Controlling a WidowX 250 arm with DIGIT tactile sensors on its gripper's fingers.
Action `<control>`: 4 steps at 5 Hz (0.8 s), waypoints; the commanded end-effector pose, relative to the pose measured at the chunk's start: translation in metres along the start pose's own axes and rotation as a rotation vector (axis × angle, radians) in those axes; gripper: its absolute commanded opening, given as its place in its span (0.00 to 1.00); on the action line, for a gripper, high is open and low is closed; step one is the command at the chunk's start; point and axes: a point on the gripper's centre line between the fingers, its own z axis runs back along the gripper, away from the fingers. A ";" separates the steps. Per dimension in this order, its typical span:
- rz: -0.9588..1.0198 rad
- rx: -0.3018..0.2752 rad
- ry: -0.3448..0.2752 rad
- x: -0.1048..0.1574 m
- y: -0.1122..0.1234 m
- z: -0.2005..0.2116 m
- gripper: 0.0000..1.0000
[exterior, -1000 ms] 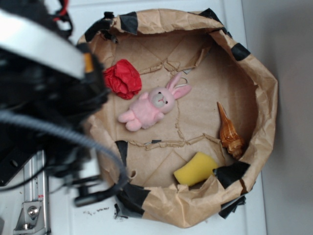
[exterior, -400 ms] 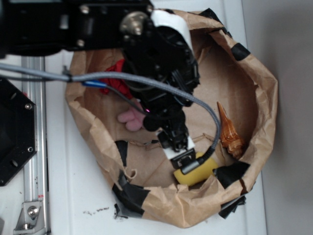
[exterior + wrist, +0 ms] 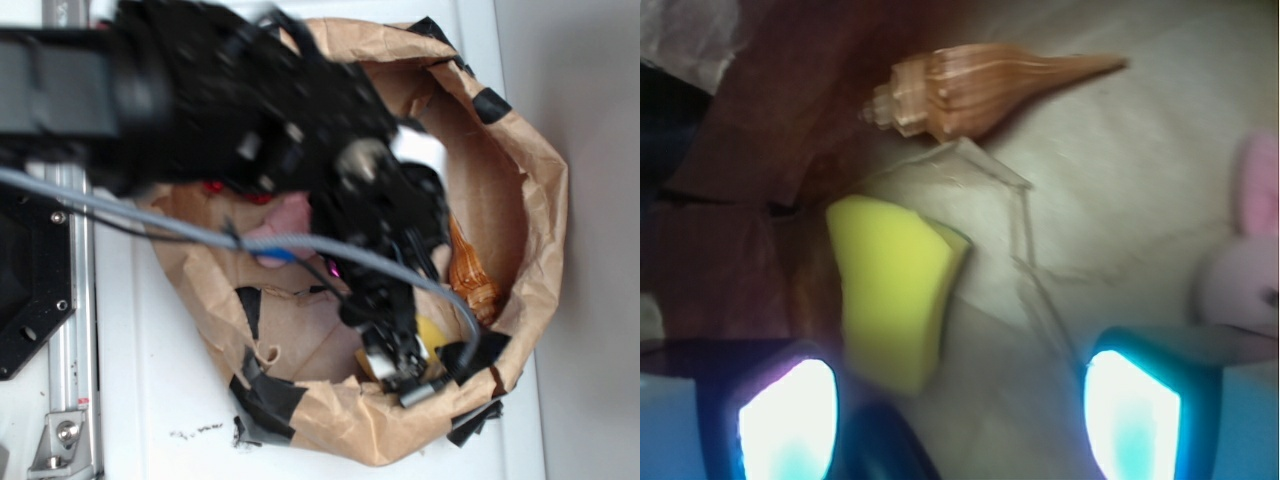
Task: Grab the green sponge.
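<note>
Hovering with its pincer [image 3: 960, 415] spread apart, sponge off-centre: the green sponge [image 3: 895, 290] sits by the left finger, beside the paper wall [image 3: 545, 200]. I'd shift left before closing.

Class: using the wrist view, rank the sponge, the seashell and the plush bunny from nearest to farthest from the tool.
1. Sponge: just ahead of the tool, toward its left pad.
2. Plush bunny: right edge, beyond the right pad.
3. Seashell: top, by the paper wall.
</note>
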 end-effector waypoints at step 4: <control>-0.198 0.224 -0.032 0.019 -0.017 -0.034 1.00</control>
